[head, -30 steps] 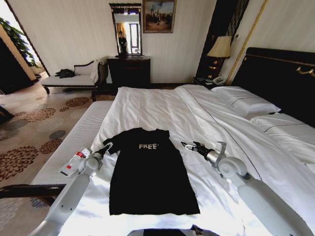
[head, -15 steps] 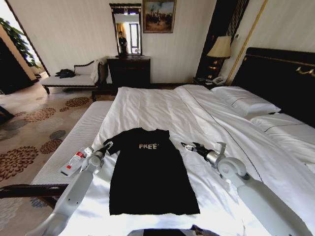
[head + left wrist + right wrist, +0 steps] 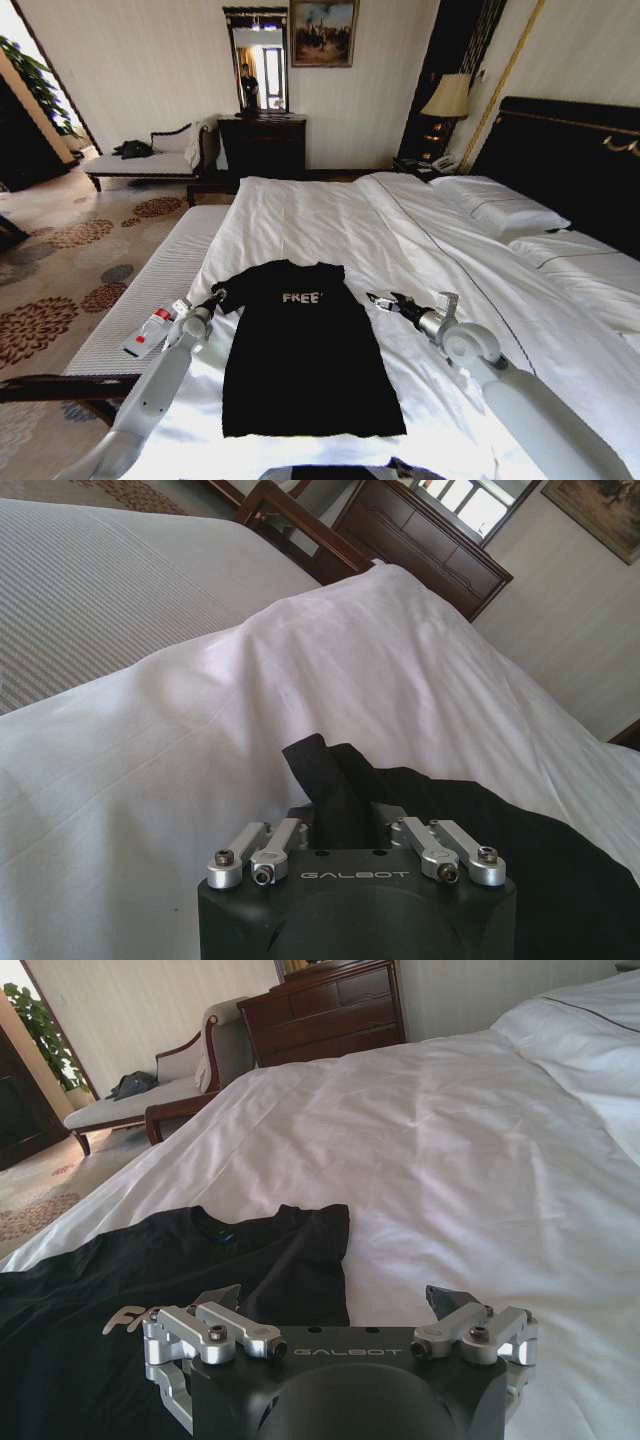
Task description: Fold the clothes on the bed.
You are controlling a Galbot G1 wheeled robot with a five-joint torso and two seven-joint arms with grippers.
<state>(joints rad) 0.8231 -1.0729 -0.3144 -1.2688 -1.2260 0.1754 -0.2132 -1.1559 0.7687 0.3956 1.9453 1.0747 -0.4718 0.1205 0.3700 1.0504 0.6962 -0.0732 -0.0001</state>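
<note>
1. Left gripper [image 3: 345, 820]: jaws pinch the black top's [image 3: 305, 350] sleeve at the bed's [image 3: 330, 215] edge.
2. Right gripper [image 3: 335, 1305]: jaws spread wide, empty, beside the opposite sleeve.
3. The top lies flat on the white duvet [image 3: 420, 250].

Hotel-style bedroom: double bed [image 3: 330, 215], bedside lamp [image 3: 447, 97], dresser [image 3: 262, 143], chaise [image 3: 150, 160].

White arms; black "GALBOT" gripper [image 3: 340, 825] housings; apparently silver linkages

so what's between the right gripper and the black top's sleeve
Nothing but bare white duvet. In the head view, the right gripper sits open just off the black top, beside its near sleeve, with a strip of plain bedding between them.
</note>
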